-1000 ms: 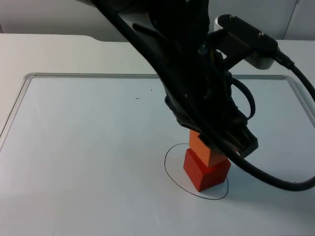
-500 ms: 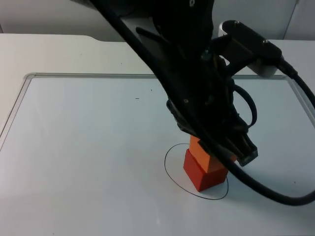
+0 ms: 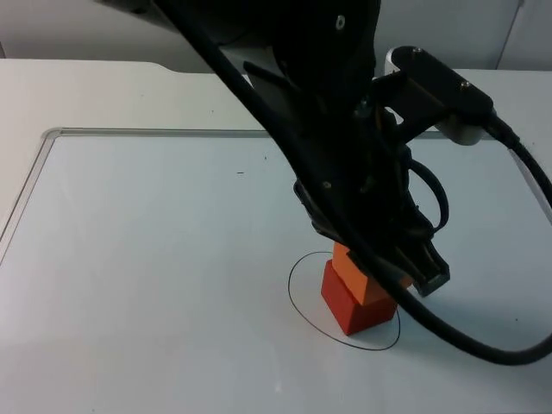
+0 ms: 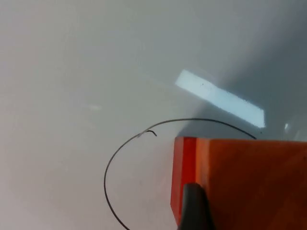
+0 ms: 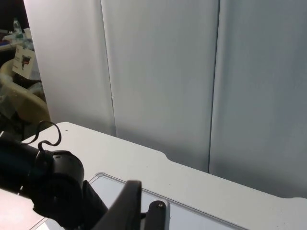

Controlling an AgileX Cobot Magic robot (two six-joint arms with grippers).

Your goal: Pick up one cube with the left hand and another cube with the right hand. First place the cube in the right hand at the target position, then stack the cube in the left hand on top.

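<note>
- Resting on the red cube (image 3: 355,304), the orange cube (image 3: 362,269) sits inside the drawn circle (image 3: 297,297) on the white table (image 3: 155,259).
- Left gripper (image 3: 398,266) is down at the stack, fingers clamped on the orange cube (image 4: 249,182).
- Right gripper's place and finger state cannot be told; its wrist view faces the grey partition wall (image 5: 158,72).

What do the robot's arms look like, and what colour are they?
The left arm is black and chunky, built of rounded jointed parts. It ends in a black end effector with two slim fingers; one dark, rounded fingertip shows in the left wrist view. Black parts of the arm show in the right wrist view.
</note>
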